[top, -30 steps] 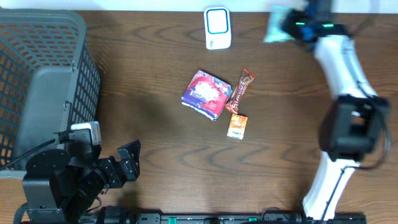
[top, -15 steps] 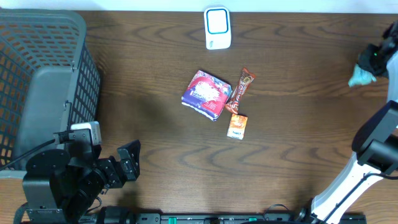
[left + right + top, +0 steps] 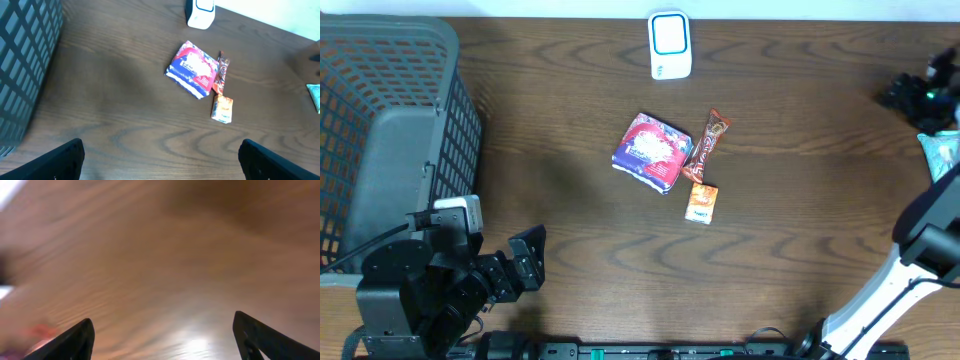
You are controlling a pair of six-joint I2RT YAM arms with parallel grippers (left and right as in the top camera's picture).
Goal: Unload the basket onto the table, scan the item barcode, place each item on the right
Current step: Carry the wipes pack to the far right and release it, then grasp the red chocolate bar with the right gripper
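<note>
Our right arm has swung from the scanner (image 3: 670, 45) to the counter's (image 3: 570, 230) right edge; the teal packet (image 3: 940, 152) lies there, released, the right gripper (image 3: 162, 319) spread; the left gripper (image 3: 161, 145) gapes too. Pouch (image 3: 652, 151), candy bar (image 3: 707, 144) and small box (image 3: 701, 202) wait mid-counter, well left; the bar's length points roughly scannerward; we see nothing in the basket (image 3: 380, 120).

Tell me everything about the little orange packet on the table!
The orange packet is a small rectangular pouch, orange at the top and whitish at its lower end, with print too small to read. It lies flat on the dark wooden table, just below the brown candy bar, whose end seems to touch its top edge. Nothing holds it.
</note>
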